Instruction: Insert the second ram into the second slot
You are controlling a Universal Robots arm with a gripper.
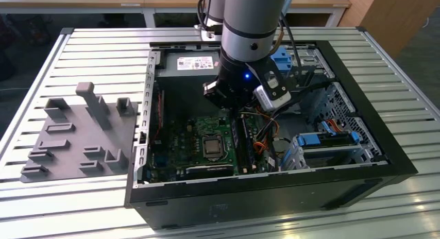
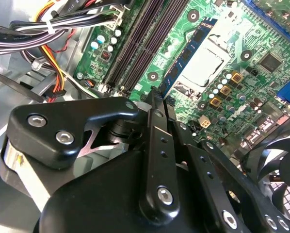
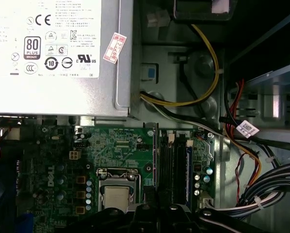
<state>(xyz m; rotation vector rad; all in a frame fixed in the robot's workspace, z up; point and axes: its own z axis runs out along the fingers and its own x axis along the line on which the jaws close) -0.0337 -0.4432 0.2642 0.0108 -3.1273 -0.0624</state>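
One end only: pincer (image 2: 155, 94) narrow, jaws together, tip at near end of second ram (image 2: 186, 60), on edge just ahead, beside slot bank (image 2: 135, 43). We fear lopsided push tilting stick, far end unseated.

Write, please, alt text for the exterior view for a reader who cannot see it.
A robot arm reaches down into an open black computer case lying on a slatted metal table, its hand low over the memory slots of the green motherboard. A grey fixture plate lies on the table at the exterior view's left of the case.
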